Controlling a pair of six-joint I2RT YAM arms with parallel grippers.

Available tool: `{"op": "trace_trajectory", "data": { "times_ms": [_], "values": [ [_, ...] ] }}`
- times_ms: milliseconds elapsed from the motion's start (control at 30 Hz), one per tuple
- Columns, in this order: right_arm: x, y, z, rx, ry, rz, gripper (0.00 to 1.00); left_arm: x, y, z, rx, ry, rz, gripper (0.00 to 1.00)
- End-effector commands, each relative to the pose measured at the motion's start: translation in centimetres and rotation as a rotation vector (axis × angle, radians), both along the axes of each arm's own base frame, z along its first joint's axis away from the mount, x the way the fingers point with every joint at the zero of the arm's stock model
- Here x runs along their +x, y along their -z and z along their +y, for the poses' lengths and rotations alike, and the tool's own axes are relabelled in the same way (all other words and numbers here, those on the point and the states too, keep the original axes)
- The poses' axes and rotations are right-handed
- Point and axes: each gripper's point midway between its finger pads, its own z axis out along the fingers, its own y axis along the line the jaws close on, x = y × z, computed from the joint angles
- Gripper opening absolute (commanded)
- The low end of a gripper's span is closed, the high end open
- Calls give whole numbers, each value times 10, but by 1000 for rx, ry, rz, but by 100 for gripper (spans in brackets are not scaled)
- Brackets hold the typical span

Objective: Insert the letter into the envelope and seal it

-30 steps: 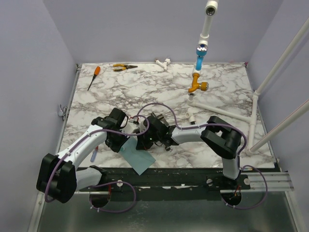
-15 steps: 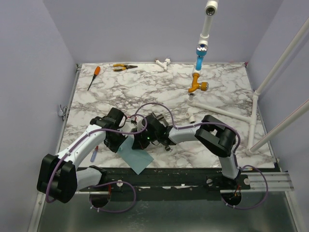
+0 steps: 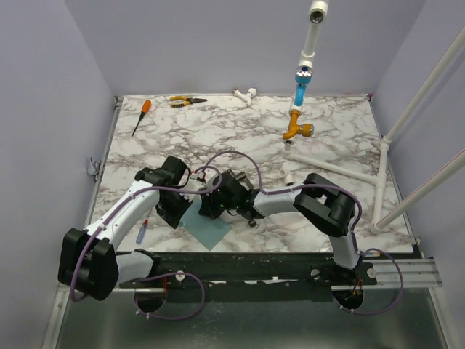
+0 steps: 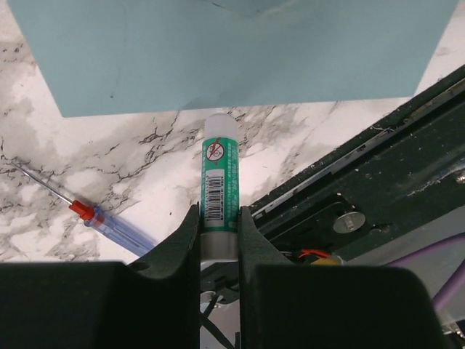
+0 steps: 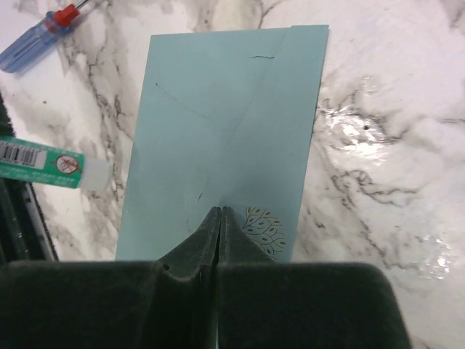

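The teal envelope (image 3: 211,230) lies flat near the table's front edge, closed, with a leaf print at one corner; it also shows in the right wrist view (image 5: 225,123) and the left wrist view (image 4: 218,51). My right gripper (image 5: 220,212) is shut with nothing between its fingers, and its tips sit on the envelope's near end. In the top view it is at the envelope's far edge (image 3: 211,209). My left gripper (image 4: 219,212) is shut on a green glue stick (image 4: 219,178), whose white cap points at the envelope's edge, just short of it. The tan letter is not in view.
A small blue screwdriver with a red collar (image 4: 109,222) lies left of the envelope. The black front rail (image 4: 378,189) runs just past the table edge. An orange-handled screwdriver (image 3: 141,116), pliers (image 3: 187,101) and white pipes with an orange valve (image 3: 298,131) lie at the back.
The envelope, tilted and reaching over the front edge before, now lies flat on the table. My left gripper has risen slightly with the glue stick. My right gripper has shifted left.
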Motion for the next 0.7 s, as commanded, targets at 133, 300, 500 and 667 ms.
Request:
{"op": "trace_trajectory", "data": {
  "times_ms": [133, 300, 500, 667],
  "values": [
    [-23, 54, -34, -223, -88, -105, 1, 54, -36, -48, -228, 23, -165, 0],
    [-26, 54, -37, -207, -105, -128, 1, 70, -63, -56, -280, -3, -226, 0],
    [-34, 47, -35, -128, -148, -150, 1, 115, -66, -65, -291, -143, -251, 0],
    [-32, 56, -44, -171, -86, -110, 1, 118, -54, -57, -270, -167, -218, 0]
  ]
}}
